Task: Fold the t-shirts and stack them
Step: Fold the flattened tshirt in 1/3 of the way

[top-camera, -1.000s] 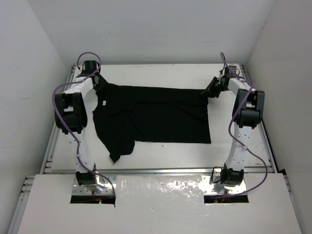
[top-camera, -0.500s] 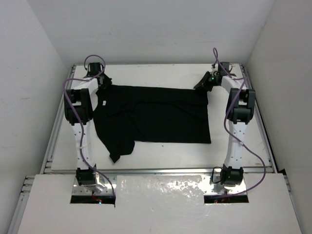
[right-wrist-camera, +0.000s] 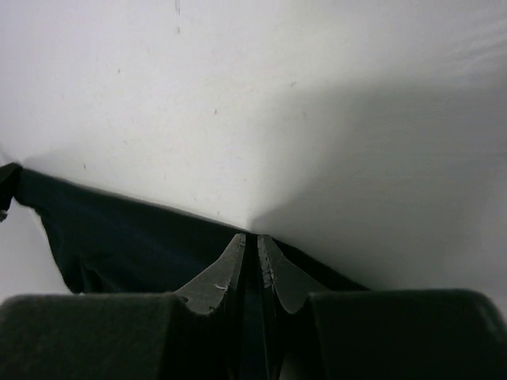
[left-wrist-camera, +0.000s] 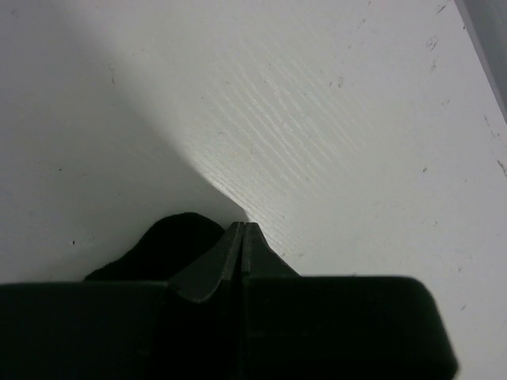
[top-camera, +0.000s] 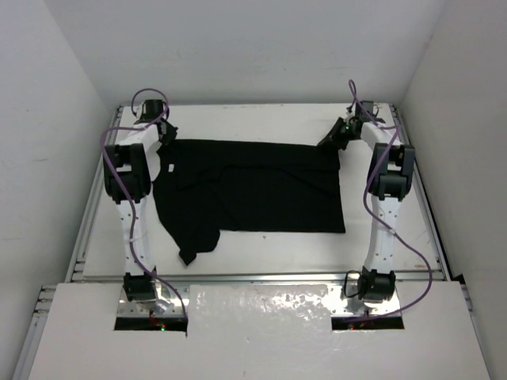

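The black t-shirt (top-camera: pixel 253 186) lies spread across the white table (top-camera: pixel 261 119), one sleeve trailing toward the near left. My left gripper (top-camera: pixel 168 136) is at the shirt's far left corner. In the left wrist view it (left-wrist-camera: pixel 242 226) is shut, and black cloth (left-wrist-camera: pixel 170 241) bulges beside its left finger. My right gripper (top-camera: pixel 331 142) is at the shirt's far right corner. In the right wrist view it (right-wrist-camera: pixel 251 236) is shut on a dark fold of the shirt (right-wrist-camera: pixel 119 237), low over the table.
White walls close in the table on the left, far and right sides. A metal rail (top-camera: pixel 79 245) runs along the table's left edge. A white cover plate (top-camera: pixel 261 317) spans the near edge between the arm bases.
Both arms have swung to stand more upright and their grippers have shifted a little at the shirt's far corners. The shirt's right edge has slid slightly rightward.
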Action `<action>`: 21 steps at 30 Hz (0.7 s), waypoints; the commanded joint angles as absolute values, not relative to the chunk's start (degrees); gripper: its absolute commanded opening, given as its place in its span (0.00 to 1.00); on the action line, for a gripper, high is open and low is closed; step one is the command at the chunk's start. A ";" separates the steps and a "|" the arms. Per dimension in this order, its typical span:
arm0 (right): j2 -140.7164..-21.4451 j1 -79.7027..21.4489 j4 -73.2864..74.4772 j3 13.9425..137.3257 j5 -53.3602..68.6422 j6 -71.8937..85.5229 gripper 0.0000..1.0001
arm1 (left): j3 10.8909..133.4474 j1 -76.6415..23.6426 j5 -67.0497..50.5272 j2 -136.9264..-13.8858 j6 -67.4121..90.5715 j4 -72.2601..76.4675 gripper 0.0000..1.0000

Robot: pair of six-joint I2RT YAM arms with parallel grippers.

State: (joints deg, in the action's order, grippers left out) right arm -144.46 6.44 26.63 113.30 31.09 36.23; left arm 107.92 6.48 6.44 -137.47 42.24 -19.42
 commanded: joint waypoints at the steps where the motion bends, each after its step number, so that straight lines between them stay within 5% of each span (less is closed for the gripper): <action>1: -143.97 8.00 25.22 116.71 23.83 33.93 0.15 | 106.87 7.56 5.72 -138.51 39.90 -24.34 0.00; 8: -147.75 8.26 27.35 130.96 32.42 32.52 0.18 | 100.47 7.56 7.12 -133.00 40.43 -21.27 0.01; 12: -143.71 7.04 25.31 131.92 35.24 32.26 0.24 | 99.76 7.56 6.15 -126.84 40.52 -19.17 0.25; 13: -141.44 5.90 25.75 131.84 35.51 31.47 0.27 | 98.89 7.56 6.33 -124.91 40.52 -18.90 0.44; 15: -136.09 2.83 28.38 129.56 33.85 26.91 0.44 | 97.92 7.38 7.90 -118.85 40.52 -18.63 0.74; 16: -133.44 1.68 29.00 127.90 32.18 25.42 0.53 | 97.82 7.21 8.95 -114.48 40.43 -19.15 0.80; 17: -130.37 0.45 29.53 122.40 26.95 22.96 0.81 | 97.82 6.08 10.62 -112.08 39.99 -21.60 0.85; 18: -123.29 -2.87 29.36 118.78 23.33 21.90 0.96 | 97.91 5.11 15.94 -109.97 39.47 -23.10 0.99; 21: -112.10 -7.02 28.48 103.58 11.44 21.27 0.99 | 97.48 0.80 24.49 -102.32 38.67 -30.48 1.00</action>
